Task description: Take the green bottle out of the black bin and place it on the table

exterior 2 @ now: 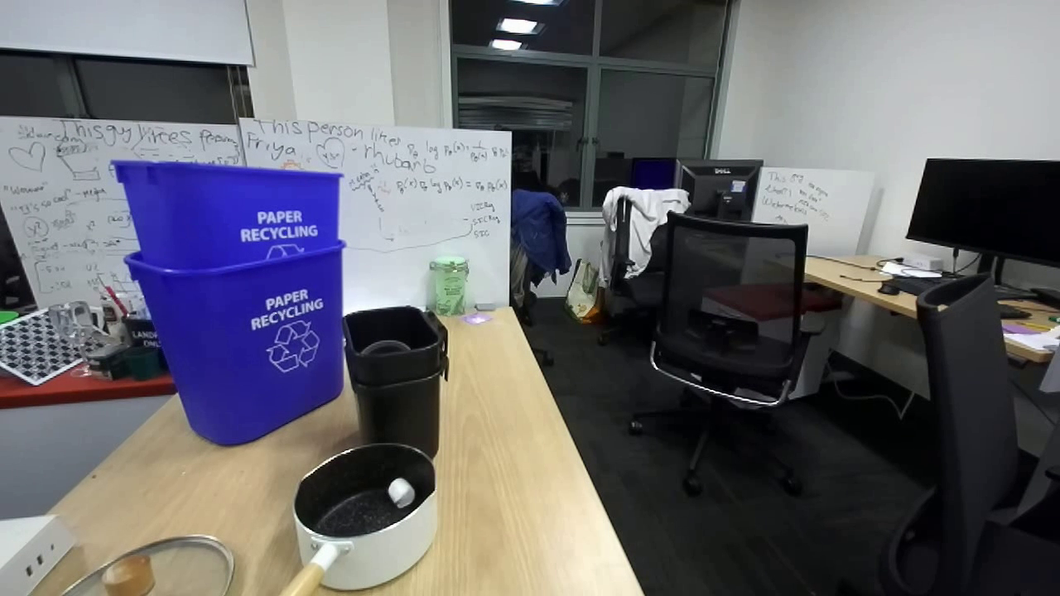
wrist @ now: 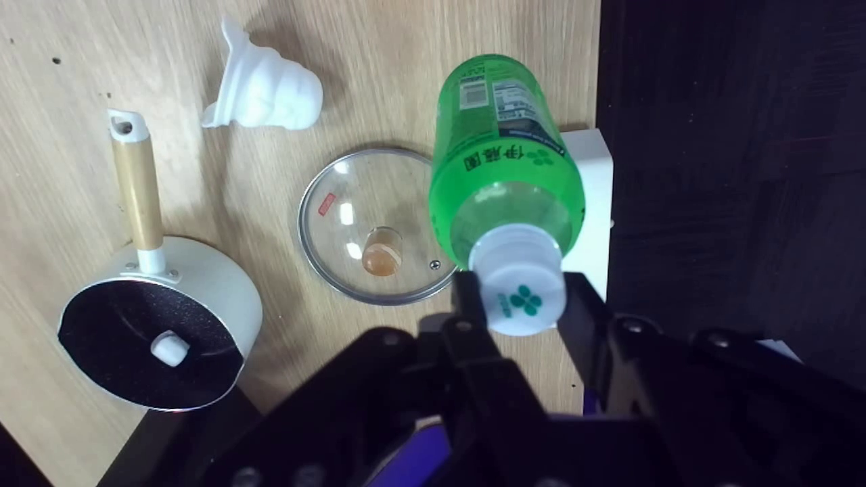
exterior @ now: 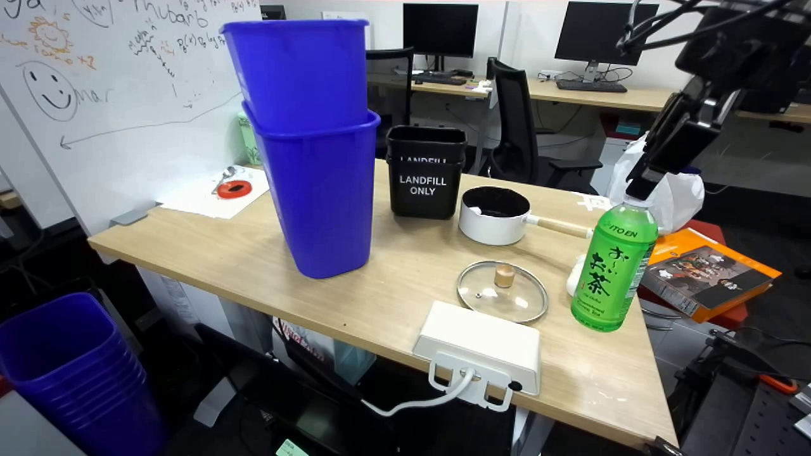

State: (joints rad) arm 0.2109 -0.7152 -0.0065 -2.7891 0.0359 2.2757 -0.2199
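The green bottle (exterior: 608, 269), white-capped and leaning slightly, is at the right end of the wood-topped table (exterior: 399, 272). My gripper (exterior: 642, 189) comes down from above, its jaws closed on the cap. In the wrist view the white cap sits between the gripper's (wrist: 519, 297) two fingers, with the green bottle (wrist: 504, 128) stretching away below. Whether its base touches the table I cannot tell. The black bin (exterior: 424, 190), lettered LANDFILL ONLY, stands upright at the table's far side, away from the bottle. A round dark shape shows inside the black bin (exterior 2: 402, 414) in an exterior view.
Tall stacked blue bins (exterior: 310, 190) stand left of the black bin. A white saucepan (exterior: 491, 228) points its wooden handle toward the bottle. Nearby are a glass lid (exterior: 475, 297), a white power box (exterior: 478, 345) and a white ribbed cup (wrist: 277, 88). An orange box (exterior: 709, 272) lies beyond the table end.
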